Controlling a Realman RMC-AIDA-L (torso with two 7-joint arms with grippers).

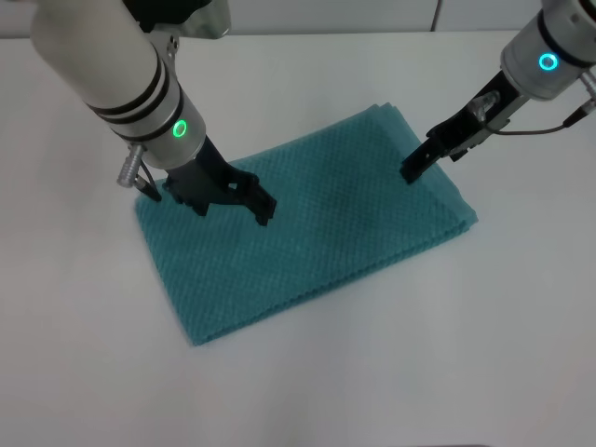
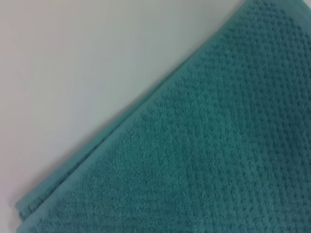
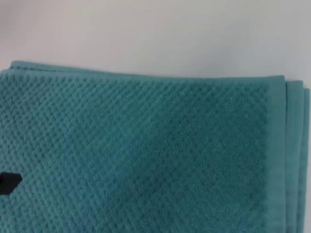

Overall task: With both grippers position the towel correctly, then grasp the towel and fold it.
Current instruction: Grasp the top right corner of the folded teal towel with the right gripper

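Note:
The teal waffle-weave towel (image 1: pixel 317 233) lies flat on the white table, folded in layers and turned at a slant. Its stacked edges show in the right wrist view as the towel (image 3: pixel 146 155) reaches its side hem. In the left wrist view the towel (image 2: pixel 218 160) fills most of the picture, with one edge running against the table. My left gripper (image 1: pixel 264 210) hovers over the towel's left half, well above the cloth. My right gripper (image 1: pixel 409 172) hovers at the towel's far right part, fingers apart, nothing held.
The white table (image 1: pixel 391 372) surrounds the towel on all sides. A small black tip (image 3: pixel 9 182) shows at one edge of the right wrist view; I cannot tell what it belongs to.

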